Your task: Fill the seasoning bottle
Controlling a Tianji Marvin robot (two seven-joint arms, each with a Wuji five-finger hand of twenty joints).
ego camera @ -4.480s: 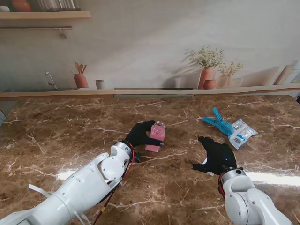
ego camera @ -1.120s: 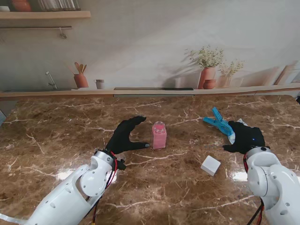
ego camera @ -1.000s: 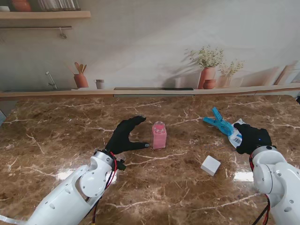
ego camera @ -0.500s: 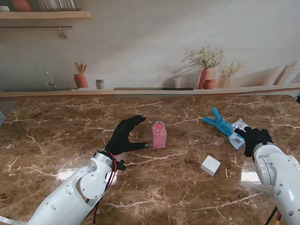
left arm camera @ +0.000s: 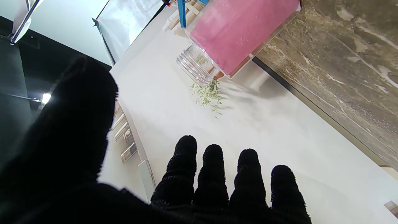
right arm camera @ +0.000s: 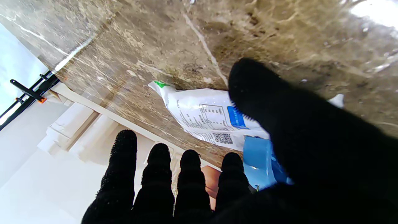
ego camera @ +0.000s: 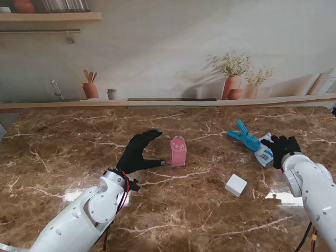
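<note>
The seasoning bottle (ego camera: 178, 151) is seen upright just beside the spread, empty left hand (ego camera: 138, 153); the refill packet (ego camera: 265, 149) is touched by the right hand (ego camera: 284, 146), which is open and not gripping it.

The bottle (ego camera: 178, 150) stands upright near the middle of the desk (ego camera: 63, 152). The left hand (ego camera: 137, 153) sits just to its left, fingers spread, close to the bottle but apart from it. Nearer to me and to the right of the bottle lies a small block (ego camera: 235, 185). Farther right, a clip (ego camera: 244, 136) lies on the desk with a packet (ego camera: 264, 150) touching its right end. The right hand (ego camera: 284, 147) is over the packet's right side.
</note>
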